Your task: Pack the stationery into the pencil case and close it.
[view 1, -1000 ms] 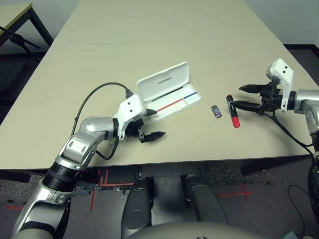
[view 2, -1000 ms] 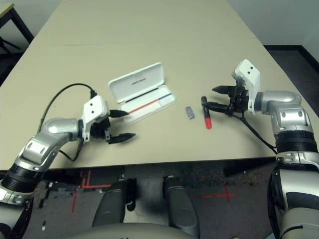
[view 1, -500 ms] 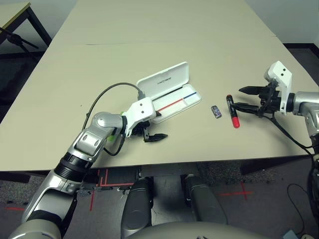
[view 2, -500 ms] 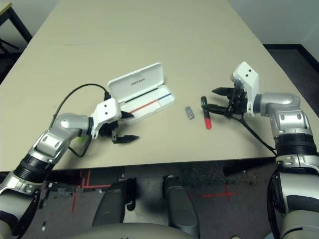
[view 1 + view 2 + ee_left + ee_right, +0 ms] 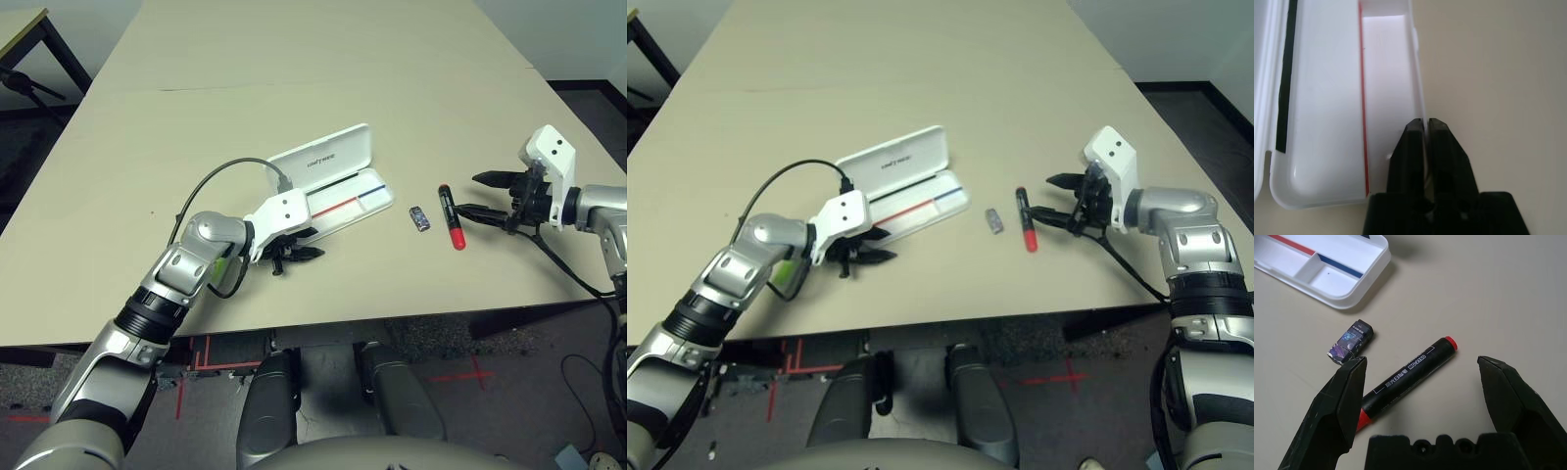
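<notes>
Two items, a red marker (image 5: 1406, 378) and small dark block (image 5: 1350, 340), lie beside the open pencil case (image 5: 345, 201); left gripper (image 5: 1426, 128) pinches its front wall, so the wide-open, empty right gripper (image 5: 1422, 377) likely closes on the marker next.

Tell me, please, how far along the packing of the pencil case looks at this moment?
Done: the pencil case lies open. In hand: the left hand is shut on the tray's near rim, steadying it, while the right hand hovers open over the red marker. Left: the marker and the small dark block lie on the table beside the case; nothing I can see is packed, and the lid needs closing.
</notes>
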